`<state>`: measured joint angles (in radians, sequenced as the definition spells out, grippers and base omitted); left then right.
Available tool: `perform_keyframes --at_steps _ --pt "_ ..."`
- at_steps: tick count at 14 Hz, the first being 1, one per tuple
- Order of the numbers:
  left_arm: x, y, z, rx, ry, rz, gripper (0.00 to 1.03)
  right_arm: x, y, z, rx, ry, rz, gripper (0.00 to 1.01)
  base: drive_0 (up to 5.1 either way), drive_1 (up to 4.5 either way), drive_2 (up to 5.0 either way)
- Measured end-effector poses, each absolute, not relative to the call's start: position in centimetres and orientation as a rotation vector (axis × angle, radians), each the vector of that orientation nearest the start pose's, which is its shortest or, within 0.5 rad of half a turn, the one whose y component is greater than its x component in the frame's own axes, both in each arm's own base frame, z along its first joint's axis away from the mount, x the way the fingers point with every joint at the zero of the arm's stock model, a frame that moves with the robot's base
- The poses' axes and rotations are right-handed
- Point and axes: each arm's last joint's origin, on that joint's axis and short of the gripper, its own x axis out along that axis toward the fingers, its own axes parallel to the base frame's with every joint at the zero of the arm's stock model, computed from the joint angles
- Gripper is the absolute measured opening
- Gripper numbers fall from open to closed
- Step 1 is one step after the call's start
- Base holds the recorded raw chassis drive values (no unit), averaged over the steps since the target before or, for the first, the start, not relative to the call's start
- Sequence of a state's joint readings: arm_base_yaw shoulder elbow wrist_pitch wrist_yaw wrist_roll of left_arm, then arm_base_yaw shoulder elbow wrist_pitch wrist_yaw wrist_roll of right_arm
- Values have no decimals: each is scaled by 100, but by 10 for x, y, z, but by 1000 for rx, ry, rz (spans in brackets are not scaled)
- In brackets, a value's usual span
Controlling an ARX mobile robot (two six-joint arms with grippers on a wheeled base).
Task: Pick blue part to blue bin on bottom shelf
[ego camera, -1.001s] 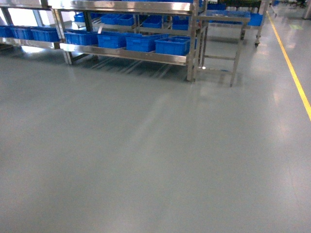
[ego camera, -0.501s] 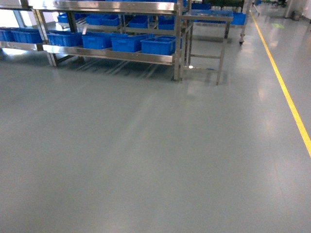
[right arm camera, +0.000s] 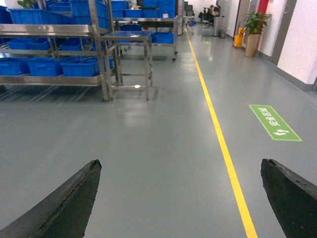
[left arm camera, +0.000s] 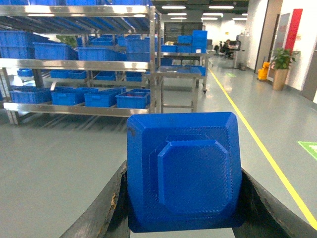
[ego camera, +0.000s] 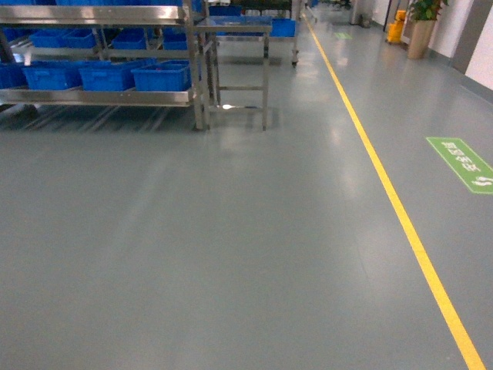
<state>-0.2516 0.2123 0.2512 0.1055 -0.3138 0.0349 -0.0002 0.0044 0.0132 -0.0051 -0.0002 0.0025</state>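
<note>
Blue plastic fills the lower centre of the left wrist view: the blue part [left arm camera: 183, 171], a flat piece with cut corners and a raised octagonal panel, sits clamped between the dark fingers of the left gripper [left arm camera: 181, 208], which press against its two sides. The right gripper [right arm camera: 181, 198] carries nothing; its two black fingers stand far apart at the lower corners of the right wrist view, with bare floor between them. By my reading the pick is done and the carry is in hand, with the placing not yet begun. The bottom shelf [ego camera: 100, 97] lies at the upper left of the head view, a steel rail under a row of blue bins [ego camera: 162, 77], well apart from the robot across open floor. The next move, I judge, calls for the base to turn left and close on the rack, then for the left arm to go low enough to clear the shelf above and release over a bin. Grey floor [ego camera: 231, 247], smooth and glossy, takes up most of the head view; a yellow line [ego camera: 385, 193] runs from the top centre to the lower right, and a green floor sign [ego camera: 466, 163] lies at the right edge. A small steel table [ego camera: 235, 46] stands just beside the rack's right end, and a potted plant [ego camera: 422, 23] stands at the upper right.
</note>
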Motion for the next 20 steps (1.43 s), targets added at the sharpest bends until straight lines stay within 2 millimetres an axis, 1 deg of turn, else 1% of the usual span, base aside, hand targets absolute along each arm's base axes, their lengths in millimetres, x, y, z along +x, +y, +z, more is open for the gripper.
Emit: perform_keyframes --at_steps 11,20 --pt "98 -16 242 -6 -139 64 45 97 0 167 2 -5 0 98 -18 -18 -18" --pt "98 -16 243 -7 -142 64 45 97 0 167 2 -5 0 98 -9 400 -418"
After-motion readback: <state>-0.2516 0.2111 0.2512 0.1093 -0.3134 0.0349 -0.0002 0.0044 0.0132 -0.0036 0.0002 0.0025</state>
